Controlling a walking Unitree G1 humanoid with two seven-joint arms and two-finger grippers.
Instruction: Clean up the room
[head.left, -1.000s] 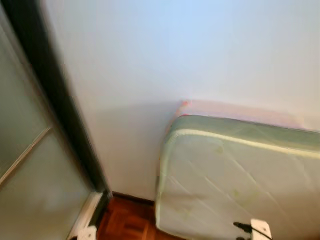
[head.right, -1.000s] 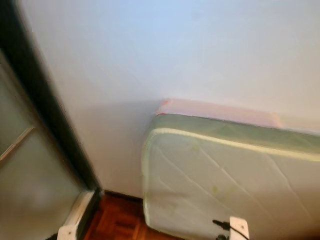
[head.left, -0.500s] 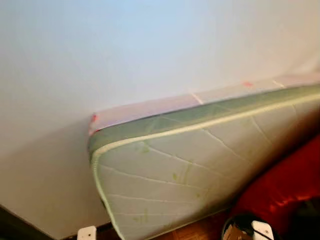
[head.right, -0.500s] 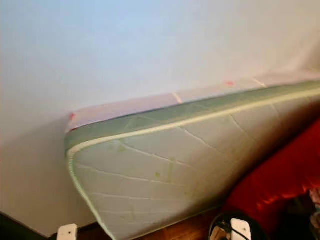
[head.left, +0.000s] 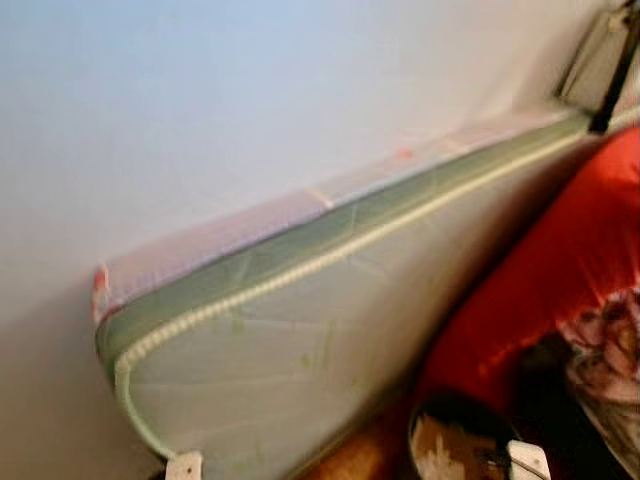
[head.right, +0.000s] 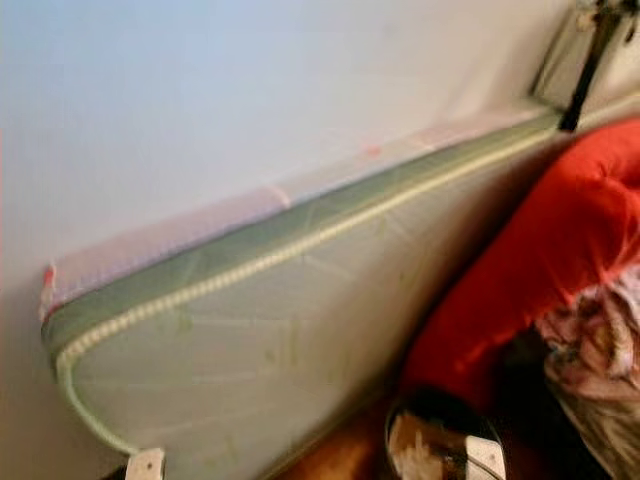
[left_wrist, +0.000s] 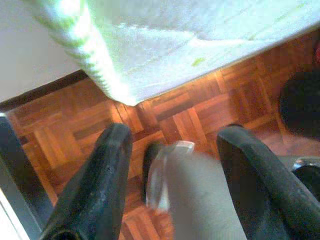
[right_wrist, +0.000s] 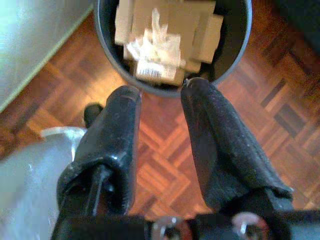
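Eye views: mattress (head.left: 300, 330) stood on edge against the wall; bin (head.right: 440, 440) sat on the floor low on the robot's right. Right wrist view: right hand (right_wrist: 160, 107), fingers apart and empty, hung directly over the bin's near rim. Left wrist view: left hand (left_wrist: 170, 145), also apart and empty, was by the mattress corner, farther off.

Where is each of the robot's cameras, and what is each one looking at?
Head eyes: look forward and down at the pale green quilted mattress leaning on the wall, beside a red cushion.
Left wrist: looks down past the open left claw at the wooden parquet floor.
Right wrist: looks past the open right claw into the round black bin.
Shared: mattress, bin.
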